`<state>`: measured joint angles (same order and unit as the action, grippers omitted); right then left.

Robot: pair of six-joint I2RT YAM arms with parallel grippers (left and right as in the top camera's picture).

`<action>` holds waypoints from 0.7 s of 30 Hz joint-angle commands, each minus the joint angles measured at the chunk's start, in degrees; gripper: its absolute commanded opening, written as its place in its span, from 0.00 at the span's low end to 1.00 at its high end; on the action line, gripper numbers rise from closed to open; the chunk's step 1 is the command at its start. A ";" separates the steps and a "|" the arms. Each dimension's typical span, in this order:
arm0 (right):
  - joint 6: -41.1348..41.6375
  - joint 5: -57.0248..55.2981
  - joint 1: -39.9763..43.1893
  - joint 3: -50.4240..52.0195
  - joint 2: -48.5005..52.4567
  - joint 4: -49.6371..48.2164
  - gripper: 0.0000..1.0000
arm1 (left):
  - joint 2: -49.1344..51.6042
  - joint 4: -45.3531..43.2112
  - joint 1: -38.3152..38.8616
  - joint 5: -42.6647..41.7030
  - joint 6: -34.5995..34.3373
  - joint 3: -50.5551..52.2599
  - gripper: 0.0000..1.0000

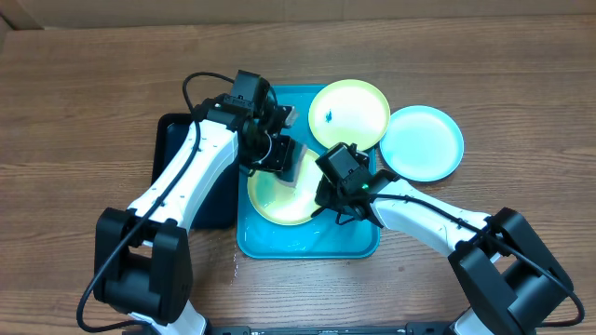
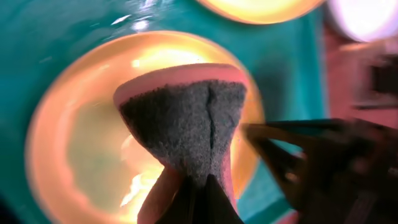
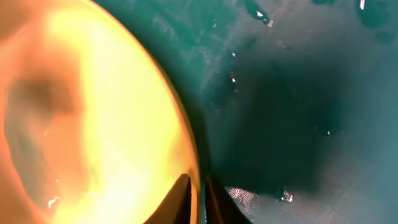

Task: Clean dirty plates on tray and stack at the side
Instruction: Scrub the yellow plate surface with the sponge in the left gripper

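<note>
**tabletop_tim:** ok what's the layout from overhead? where are the plates sitting?

**yam_fan:** The turquoise tray [image 1: 279, 244] is mid-frame on the wooden table [image 1: 74, 93]. There's a black tray [image 1: 172, 140] against its left edge, mostly under the left arm. One yellow-green plate [image 1: 275, 207] lies flat inside the turquoise tray, pretty much dead centre. A second yellow-green plate [image 1: 349, 113] is higher up, overlapping the tray's upper right corner, and it has a small dark blue smudge [image 1: 328, 118] on its left side. The light blue plate [image 1: 422, 141] is out on the table just right of the tray. It meets the second yellow-green plate edge to edge, and I can't tell which one is on top.

**tabletop_tim:** and the grippers?

**yam_fan:** The left gripper [image 1: 287, 163] is clamped tight on a sponge [image 1: 296, 172]. In the left wrist view it's squeezed into an hourglass, grey scrubby face forward with a pink edge, right over the plate in the tray. Can't say if it actually touches. The right gripper [image 1: 324, 198] is at that same plate's right rim. Its wrist view shows the jaws narrow, with the rim pinched between the fingertips [image 3: 181, 199]. There are water drops [image 3: 285, 196] on the tray floor beside them.
</note>
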<state>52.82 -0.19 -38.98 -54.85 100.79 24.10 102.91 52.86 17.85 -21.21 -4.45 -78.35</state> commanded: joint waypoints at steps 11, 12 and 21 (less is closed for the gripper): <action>-0.52 -0.35 0.17 -0.37 0.22 -0.70 0.22 | 1.88 0.04 -0.52 12.02 -3.32 2.14 0.04; -0.66 -0.33 0.17 -0.39 0.22 -0.76 0.23 | 1.88 0.04 -0.52 12.00 -3.34 2.14 0.04; -0.83 -0.74 0.15 -0.39 -3.32 0.98 0.24 | 1.88 0.66 -0.13 12.72 -3.32 2.23 0.04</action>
<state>52.40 -0.21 -38.98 -54.85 100.57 25.02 104.22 53.32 17.58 -9.61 -7.14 -76.20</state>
